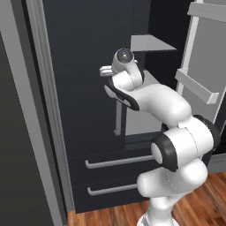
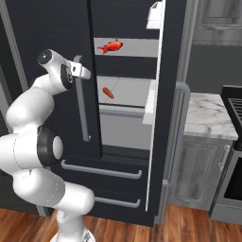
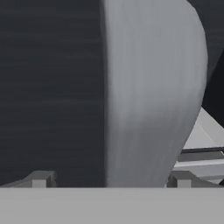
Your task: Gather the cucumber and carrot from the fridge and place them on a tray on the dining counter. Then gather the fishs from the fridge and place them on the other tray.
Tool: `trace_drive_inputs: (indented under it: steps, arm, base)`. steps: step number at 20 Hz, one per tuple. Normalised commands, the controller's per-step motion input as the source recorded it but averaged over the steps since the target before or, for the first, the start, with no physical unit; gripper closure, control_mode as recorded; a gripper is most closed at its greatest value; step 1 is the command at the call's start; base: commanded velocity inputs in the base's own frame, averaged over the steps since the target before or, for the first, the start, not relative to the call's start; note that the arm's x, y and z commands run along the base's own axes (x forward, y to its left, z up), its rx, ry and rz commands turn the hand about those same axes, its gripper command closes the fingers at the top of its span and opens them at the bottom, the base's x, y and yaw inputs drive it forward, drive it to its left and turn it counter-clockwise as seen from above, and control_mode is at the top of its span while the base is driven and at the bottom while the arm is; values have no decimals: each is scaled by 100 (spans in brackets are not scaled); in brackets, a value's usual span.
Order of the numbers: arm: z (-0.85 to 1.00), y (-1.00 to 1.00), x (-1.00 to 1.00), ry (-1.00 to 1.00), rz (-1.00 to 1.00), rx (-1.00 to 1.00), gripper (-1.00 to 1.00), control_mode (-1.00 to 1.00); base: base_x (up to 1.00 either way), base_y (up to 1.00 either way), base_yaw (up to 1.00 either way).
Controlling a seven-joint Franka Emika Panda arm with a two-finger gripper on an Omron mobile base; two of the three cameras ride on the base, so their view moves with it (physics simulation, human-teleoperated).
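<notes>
Matt black fridge [image 2: 127, 28], wood floor [image 2: 189, 229]

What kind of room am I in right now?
A kitchen, most likely: a tall black fridge with one door open and a red fish on a shelf, a marble counter and an oven beside it.

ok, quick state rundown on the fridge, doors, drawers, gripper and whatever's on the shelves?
fridge right door: swung open.
fridge left door: closed.
lower drawers: both shut.
gripper: open, fingers either side of the left door's grey bar handle.
red-orange fish: lying on upper shelf.
carrot: lying on the shelf below.
</notes>
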Motion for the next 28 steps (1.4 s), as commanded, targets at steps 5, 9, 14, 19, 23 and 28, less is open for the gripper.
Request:
trace_drive_inputs:
  steps: [5,9,14,19,23,28]
  arm:
    - [0,-5,42,0,0,0,-100,-100]
    - [0,0,26,0,0,0,100,-100]
    - [0,0,35,0,0,0,100,-100]
    - [0,7,6,0,5,0,100,-100]
    - [0,30,-28,0,7,0,100,-100]
    - [0,47,-58,0,10,0,100,-100]
  base:
    - [0,0,0]
    - [0,0,0]
    - [0,0,0]
    - [0,0,0]
    - [0,0,0]
    - [0,0,0]
